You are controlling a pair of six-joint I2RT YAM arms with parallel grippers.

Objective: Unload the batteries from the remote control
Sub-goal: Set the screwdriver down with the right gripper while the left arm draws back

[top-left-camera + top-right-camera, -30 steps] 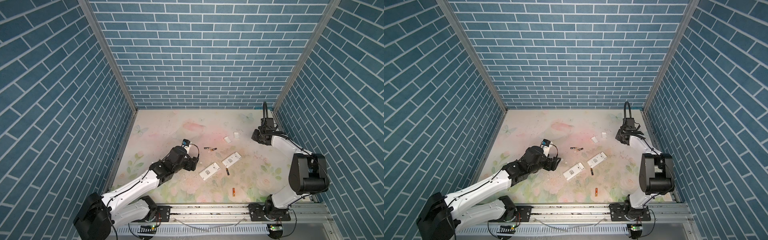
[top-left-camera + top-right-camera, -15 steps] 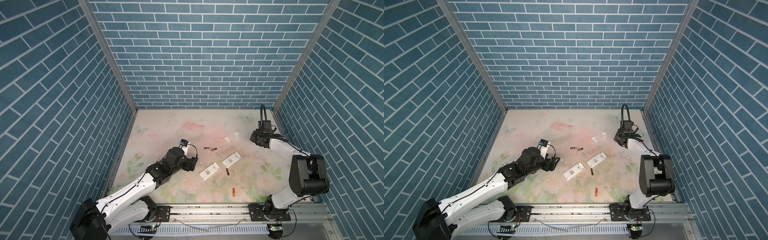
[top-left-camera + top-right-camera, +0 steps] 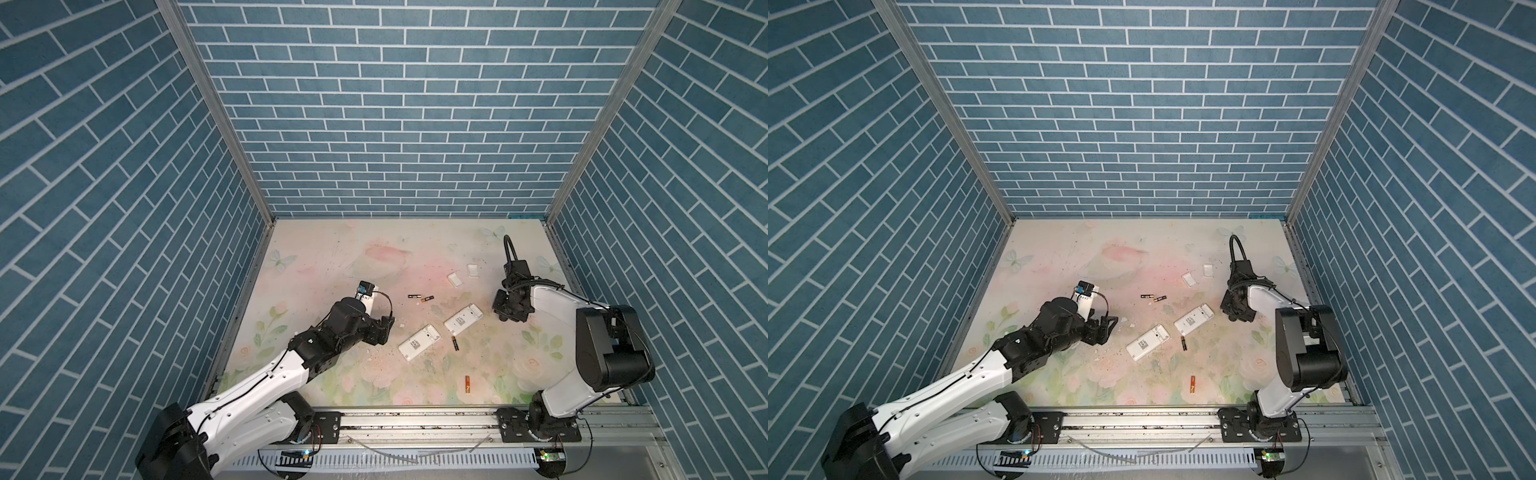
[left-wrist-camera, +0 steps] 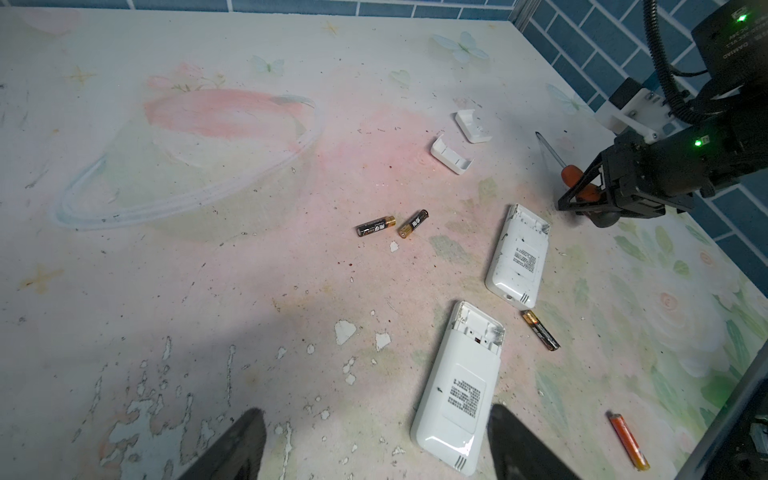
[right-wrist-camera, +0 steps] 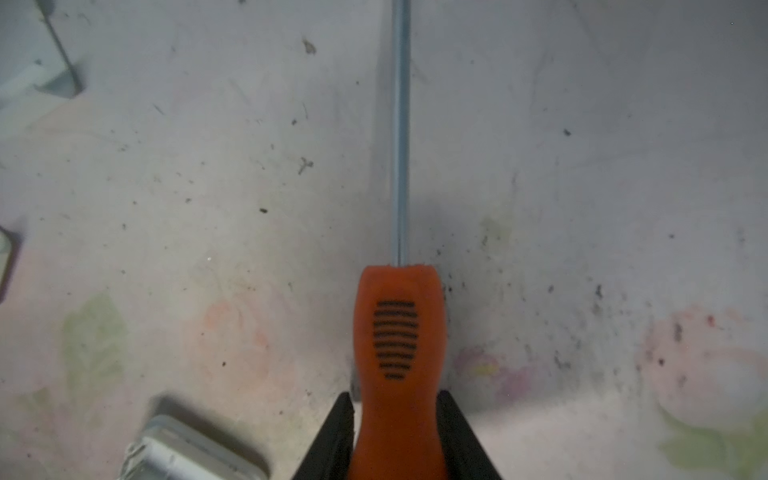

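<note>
**Two open remotes (image 3: 419, 342), four batteries (image 3: 456, 344) loose on the mat (image 3: 332, 257)**

Widest of all is the flowered mat, which fills the lower middle of both top views. The left arm (image 3: 266, 374) reaches in from the lower left. The left claw (image 3: 1106, 328) hangs over the mat just left of the remotes, its fingers (image 4: 249, 436) spread wide with nothing between them. The right arm (image 3: 552, 316) folds in from the lower right. The right claw (image 4: 586, 197) sits low at the mat's right side, its fingers close along both sides of the orange handle of the screwdriver (image 5: 397, 332), whose steel shaft lies along the mat. Whether they squeeze the handle or only flank it cannot be told.

Both remotes are white and lie face down, printed labels up, battery bays uncovered. They slant side by side just right of the mat's centre. Two small white covers (image 3: 454, 279) lie near each other above them, toward the upper right of the mat.

All four batteries are short thin cylinders lying flat on the mat. The black pair (image 3: 413, 296), with gold ends, lies almost end to end at the mat's centre, above the remotes. The third battery (image 3: 456, 344), black with a coppery end, lies just below the upper-right remote and just right of the lower-left one. The orange battery (image 3: 468, 383) lies alone near the mat's lower edge, well apart from the rest.
</note>
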